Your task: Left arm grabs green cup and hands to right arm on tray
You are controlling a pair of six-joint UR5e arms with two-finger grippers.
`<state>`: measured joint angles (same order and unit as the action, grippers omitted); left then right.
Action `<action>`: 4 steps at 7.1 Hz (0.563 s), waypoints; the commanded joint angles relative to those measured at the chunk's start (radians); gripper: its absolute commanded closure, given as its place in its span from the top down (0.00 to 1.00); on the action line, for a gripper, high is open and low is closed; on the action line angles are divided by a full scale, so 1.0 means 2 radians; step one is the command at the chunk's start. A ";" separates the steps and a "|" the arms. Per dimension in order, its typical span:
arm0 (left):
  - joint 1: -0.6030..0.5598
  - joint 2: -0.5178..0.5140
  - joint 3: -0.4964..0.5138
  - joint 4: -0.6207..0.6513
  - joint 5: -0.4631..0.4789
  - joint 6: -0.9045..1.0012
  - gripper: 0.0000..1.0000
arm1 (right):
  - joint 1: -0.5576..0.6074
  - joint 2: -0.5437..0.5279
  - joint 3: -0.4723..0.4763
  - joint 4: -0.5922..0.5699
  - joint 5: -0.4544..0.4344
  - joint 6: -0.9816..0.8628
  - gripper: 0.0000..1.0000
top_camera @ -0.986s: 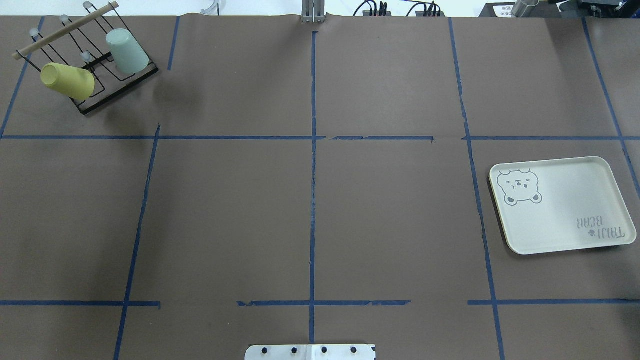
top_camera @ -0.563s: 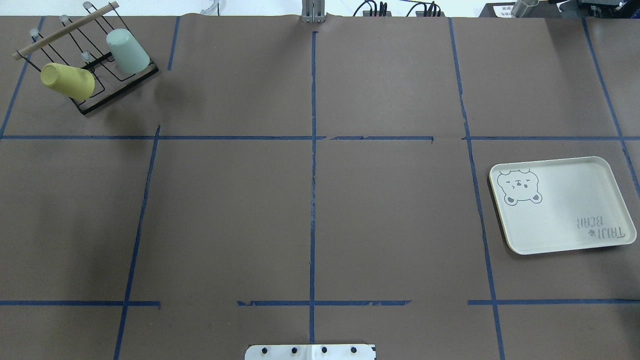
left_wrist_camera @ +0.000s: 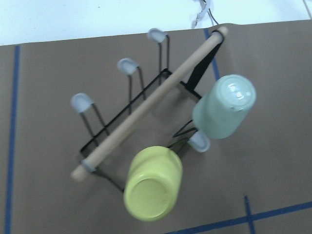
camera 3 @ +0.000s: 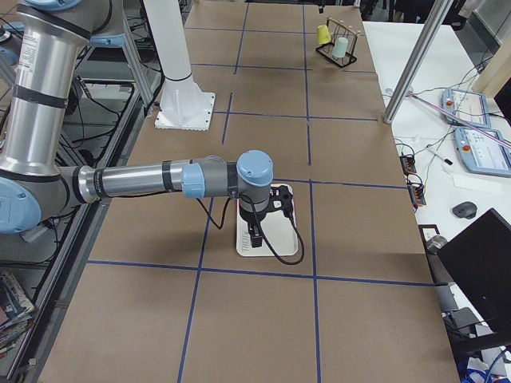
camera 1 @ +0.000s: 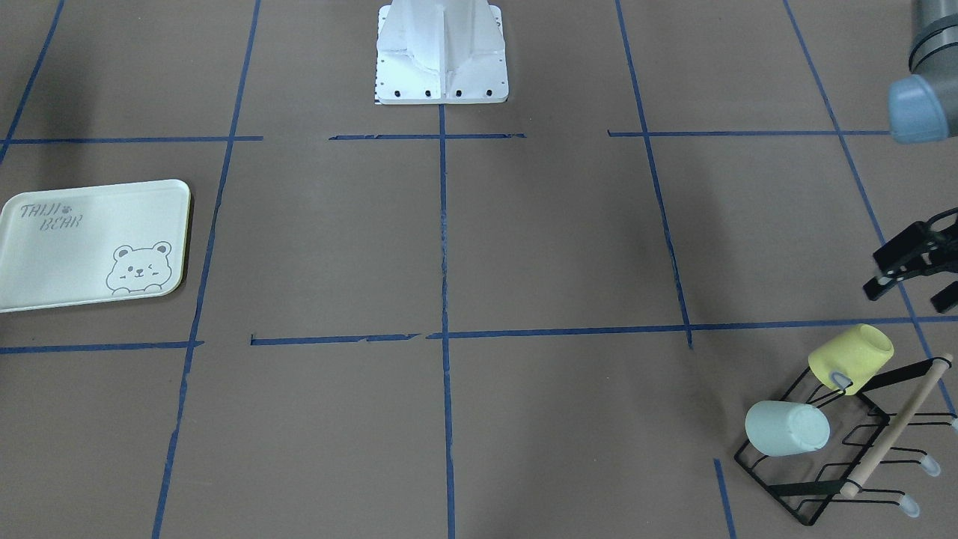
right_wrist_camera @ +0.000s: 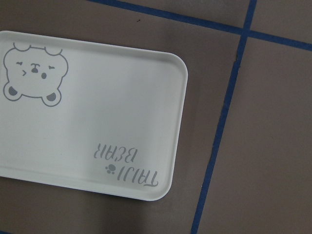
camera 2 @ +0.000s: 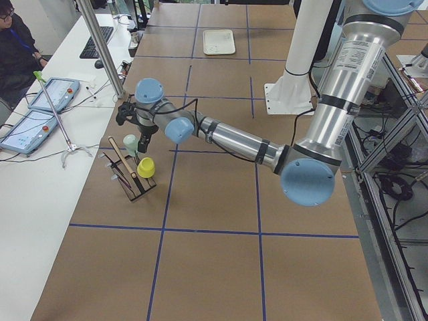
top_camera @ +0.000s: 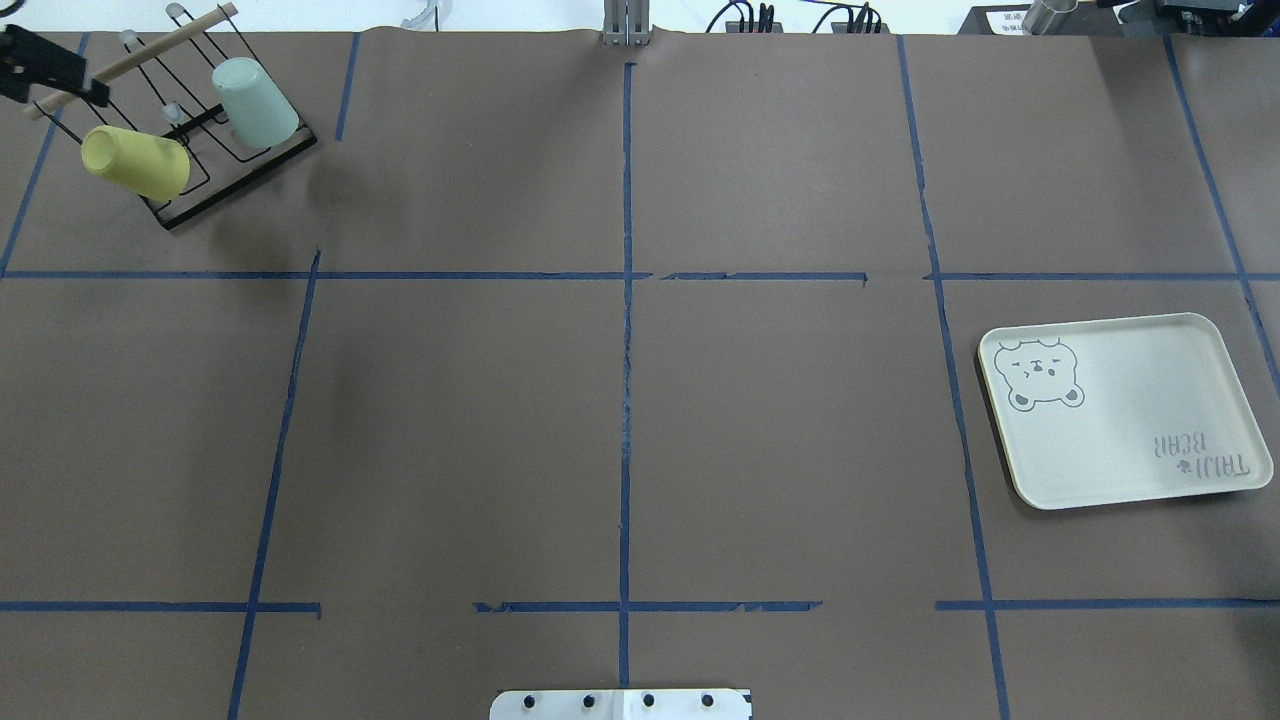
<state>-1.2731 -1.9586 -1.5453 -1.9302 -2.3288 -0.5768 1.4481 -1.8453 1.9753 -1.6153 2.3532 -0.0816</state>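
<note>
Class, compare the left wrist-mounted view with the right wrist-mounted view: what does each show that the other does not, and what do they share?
Only the left wrist-mounted view shows the wire rack, which holds the green cup and the yellow cup. Only the right wrist-mounted view shows the tray, with nothing on it but its printed bear drawing. Both show the brown table cover and blue tape lines.

The only words I can read are "TAIJI BEAR", printed in grey capitals on the cream tray [camera 1: 82, 258]. Seen from across the worktop [camera 1: 524, 239] they stand upright in the tray's corner; in the overhead and right wrist views they read upside down. A small paw print [right_wrist_camera: 110, 169] follows "TAIJI". A white sheet [top_camera: 1005, 18] beyond the far edge carries print too small to read.
</note>
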 commanded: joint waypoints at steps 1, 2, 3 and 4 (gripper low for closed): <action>0.040 -0.086 0.093 0.017 0.037 -0.005 1.00 | 0.000 0.000 -0.001 0.000 0.000 -0.001 1.00; 0.056 -0.098 0.124 0.014 0.066 0.015 1.00 | 0.000 0.000 -0.001 0.000 0.000 -0.001 1.00; 0.056 -0.119 0.163 0.015 0.066 0.032 1.00 | 0.000 0.000 -0.001 0.000 -0.001 -0.001 1.00; 0.056 -0.128 0.180 0.015 0.067 0.030 1.00 | 0.000 0.001 -0.001 0.000 -0.001 -0.001 1.00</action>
<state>-1.1664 -2.1812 -1.2477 -1.9008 -2.2055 -0.5298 1.4481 -1.8450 1.9743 -1.6153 2.3522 -0.0828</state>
